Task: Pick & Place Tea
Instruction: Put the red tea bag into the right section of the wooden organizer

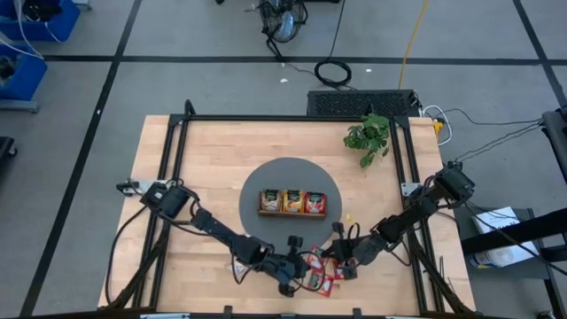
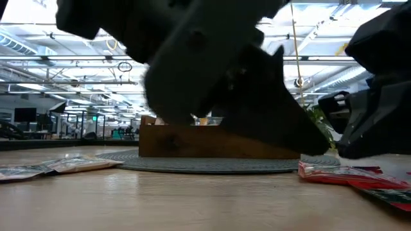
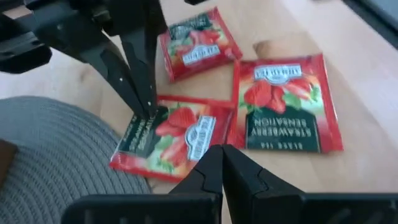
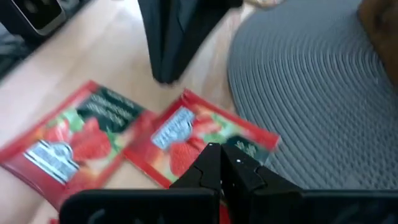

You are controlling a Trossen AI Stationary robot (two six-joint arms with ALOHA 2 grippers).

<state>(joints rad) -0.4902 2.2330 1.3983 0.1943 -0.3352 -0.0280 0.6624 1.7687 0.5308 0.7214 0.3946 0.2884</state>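
Note:
Three red strawberry tea sachets (image 3: 286,102) lie flat on the wood near the table's front edge, beside the grey round mat (image 1: 266,177). The middle sachet (image 3: 180,134) lies with its dark-label end over the mat's rim. My right gripper (image 4: 221,152) is shut, with its tips on that dark end. My left gripper (image 3: 222,149) is shut at the sachet's opposite edge; I cannot tell whether it touches. The brown tray (image 1: 292,202) on the mat holds orange and tan sachets. My right gripper has its shut fingertips (image 3: 147,112) on the middle sachet's dark-label end (image 3: 140,134), slanting down from the table's right. Whether they pinch the edge or only press on it cannot be told. The sachet lies on the wood and the mat's rim.
Pale sachets (image 2: 64,165) lie on the wood near the front left. A small green plant (image 1: 368,133) stands at the far right. The two grippers stand close together, tips facing across the red sachets (image 1: 319,273). Bare wood lies to the left of the mat.

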